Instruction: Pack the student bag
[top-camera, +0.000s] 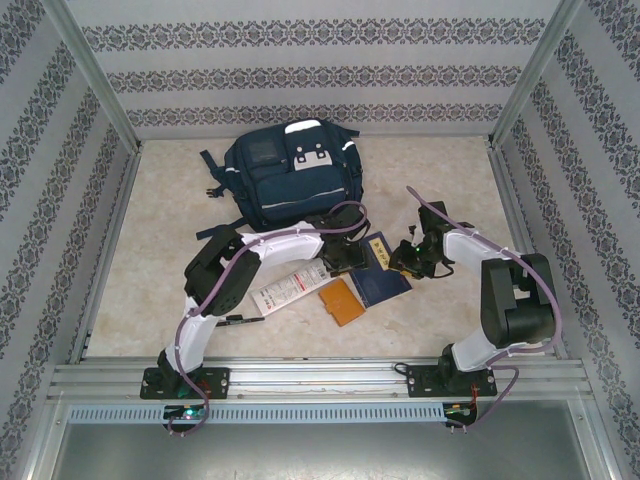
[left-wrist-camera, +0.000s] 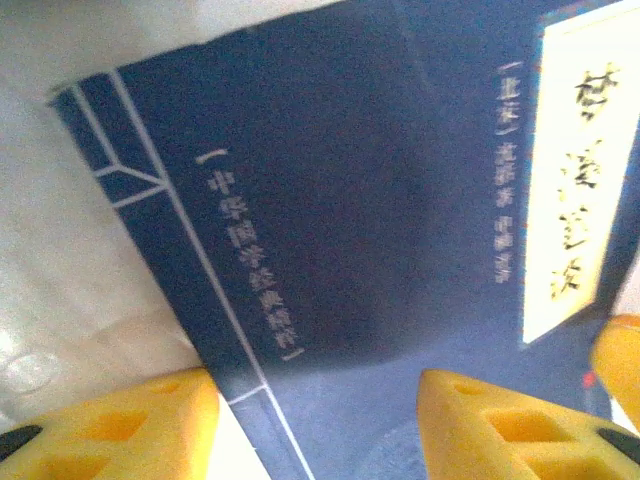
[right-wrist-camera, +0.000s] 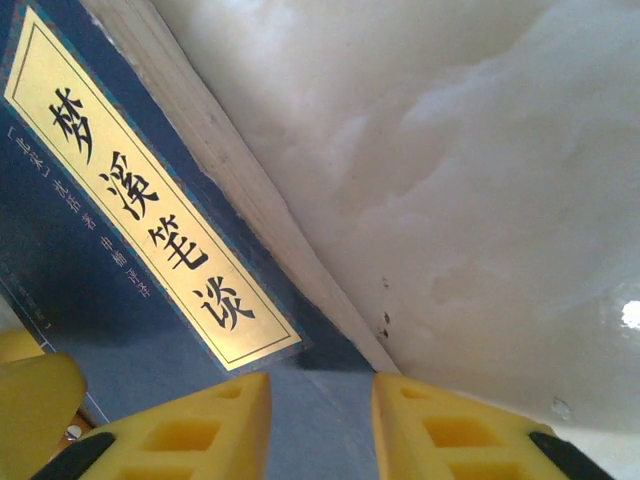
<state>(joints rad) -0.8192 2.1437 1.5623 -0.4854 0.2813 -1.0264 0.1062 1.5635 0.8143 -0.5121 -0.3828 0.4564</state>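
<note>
One student bag (top-camera: 290, 185) lies at the upper centre of the table (top-camera: 150, 240), well apart from the three flat things at the middle: one navy book (top-camera: 385, 285), one orange notebook or wallet and one white leaflet (top-camera: 285, 290). The left gripper (left-wrist-camera: 315, 405) hangs over the book's cover with its two yellow fingers wide apart. The right gripper (right-wrist-camera: 318, 410) stands narrow at the book's page edge, one finger over the cover and one over the table; whether it pinches the book I cannot tell.
</note>
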